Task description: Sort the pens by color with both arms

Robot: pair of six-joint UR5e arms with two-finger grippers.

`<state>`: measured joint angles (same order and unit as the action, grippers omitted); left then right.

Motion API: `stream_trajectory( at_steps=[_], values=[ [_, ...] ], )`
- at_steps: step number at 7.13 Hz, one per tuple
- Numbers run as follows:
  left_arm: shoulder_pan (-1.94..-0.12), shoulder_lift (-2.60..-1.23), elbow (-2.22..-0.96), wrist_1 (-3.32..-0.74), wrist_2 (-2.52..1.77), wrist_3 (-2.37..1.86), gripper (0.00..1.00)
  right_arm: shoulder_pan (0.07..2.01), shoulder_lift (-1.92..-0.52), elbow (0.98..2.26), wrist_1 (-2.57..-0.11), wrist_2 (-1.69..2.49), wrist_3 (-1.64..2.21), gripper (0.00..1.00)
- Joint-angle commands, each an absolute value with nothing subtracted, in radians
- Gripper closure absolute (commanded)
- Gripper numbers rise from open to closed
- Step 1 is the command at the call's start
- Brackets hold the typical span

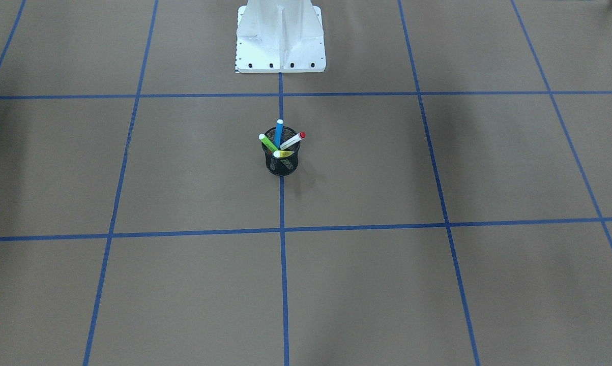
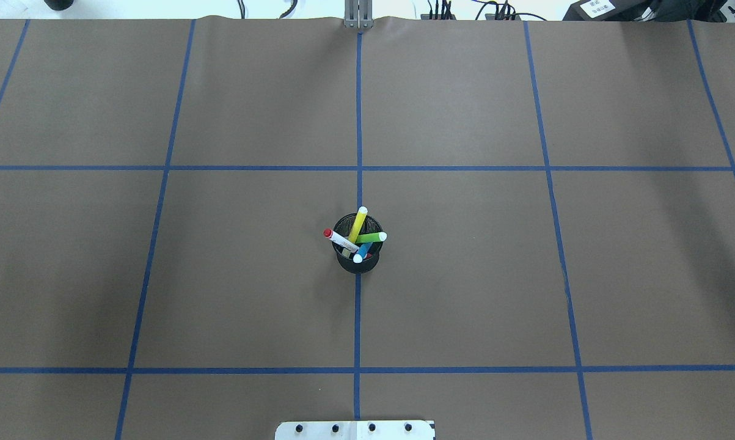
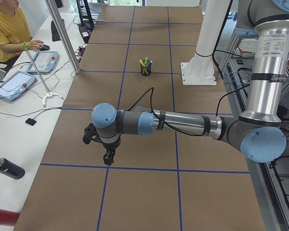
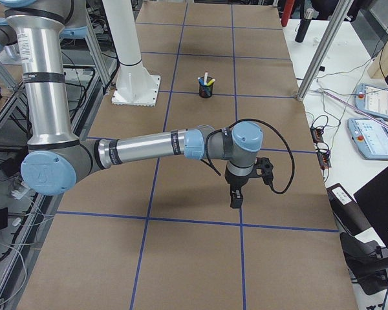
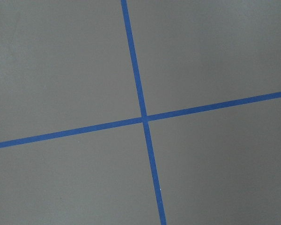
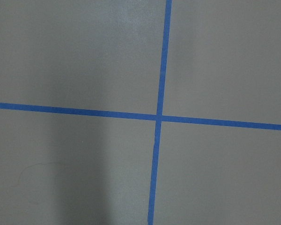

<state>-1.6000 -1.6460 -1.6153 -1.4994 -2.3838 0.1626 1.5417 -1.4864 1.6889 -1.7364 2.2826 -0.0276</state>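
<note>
Four pens stand together in a black mesh cup (image 1: 282, 163) at the table's middle: blue (image 1: 278, 133), green (image 1: 268, 144), yellow (image 1: 284, 153) and a white one with a red cap (image 1: 293, 140). The overhead view shows the cup (image 2: 358, 264) and the same pens fanned out: yellow (image 2: 358, 224), green (image 2: 371, 237), white with red cap (image 2: 341, 239), blue (image 2: 362, 252). My left gripper (image 3: 107, 156) shows only in the exterior left view, far from the cup (image 3: 145, 70), pointing down. My right gripper (image 4: 235, 199) shows only in the exterior right view, likewise far from the cup (image 4: 205, 88). I cannot tell whether either is open or shut.
Brown table paper carries a blue tape grid (image 2: 358, 168). The white robot base (image 1: 280, 40) stands behind the cup. An operator in yellow (image 3: 9, 29) sits at a side bench with tablets (image 3: 12, 84). Both wrist views show only a tape crossing (image 5: 144, 118).
</note>
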Motion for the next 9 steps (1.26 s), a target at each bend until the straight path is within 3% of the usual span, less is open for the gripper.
stream_trajectory(
  at_steps=[1,9],
  values=[
    [-1.6,-1.646,-1.63,-1.497,-2.382,0.166,0.0,1.542,-1.486,1.689,-1.736,2.283,-0.028,0.0],
    [-1.592,-1.724,-1.707,-1.61,-2.384,0.164,0.0,1.415,-1.39,1.736,-1.735,2.37,-0.025,0.0]
  ],
)
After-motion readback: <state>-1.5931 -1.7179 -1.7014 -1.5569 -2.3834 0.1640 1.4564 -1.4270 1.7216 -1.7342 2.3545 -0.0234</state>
